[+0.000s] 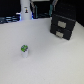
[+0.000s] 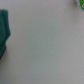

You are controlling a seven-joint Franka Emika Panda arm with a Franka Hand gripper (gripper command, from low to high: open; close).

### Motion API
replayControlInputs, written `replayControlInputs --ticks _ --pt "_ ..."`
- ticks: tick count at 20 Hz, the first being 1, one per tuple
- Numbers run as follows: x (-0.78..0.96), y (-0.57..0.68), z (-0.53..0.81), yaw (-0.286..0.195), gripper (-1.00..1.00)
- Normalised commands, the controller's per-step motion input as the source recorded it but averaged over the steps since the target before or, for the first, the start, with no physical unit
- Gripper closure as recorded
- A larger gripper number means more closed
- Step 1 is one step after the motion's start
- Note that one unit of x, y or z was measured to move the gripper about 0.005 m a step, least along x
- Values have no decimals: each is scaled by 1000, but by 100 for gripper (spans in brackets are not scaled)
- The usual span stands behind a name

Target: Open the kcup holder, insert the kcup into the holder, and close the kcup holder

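The kcup (image 1: 24, 49), a small white pod with a green top, stands upright on the white table (image 1: 45, 62) toward the exterior view's left. The kcup holder (image 1: 62, 25), a black box with stacked drawer fronts and light handles, sits at the back toward the exterior view's right, its drawers pushed in. In the wrist view, one teal finger shows at the left edge, far from the middle, so my gripper (image 2: 44, 19) is open with only bare table beside it. The wrist view shows the pod's green top at the top-right corner, but not the holder. I can make out the gripper at the top edge of the exterior view, near the centre.
A tall white cylinder (image 1: 25, 10) with a blue glow stands at the back toward the exterior view's left. Dark equipment (image 1: 42, 6) lines the table's far edge. A stretch of white tabletop separates the pod from the holder.
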Motion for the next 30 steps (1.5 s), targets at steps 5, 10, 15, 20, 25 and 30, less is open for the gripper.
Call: replayControlInputs --ticks 5,10,15,20,25,30 --pt "-229 563 129 -120 -100" --pt "-324 628 23 -176 -100" --pt "-328 649 -23 -191 -100" --pt "-352 686 -84 -174 -100" --pt "-320 678 -172 -165 -100" --pt "-265 611 -291 -163 -100"
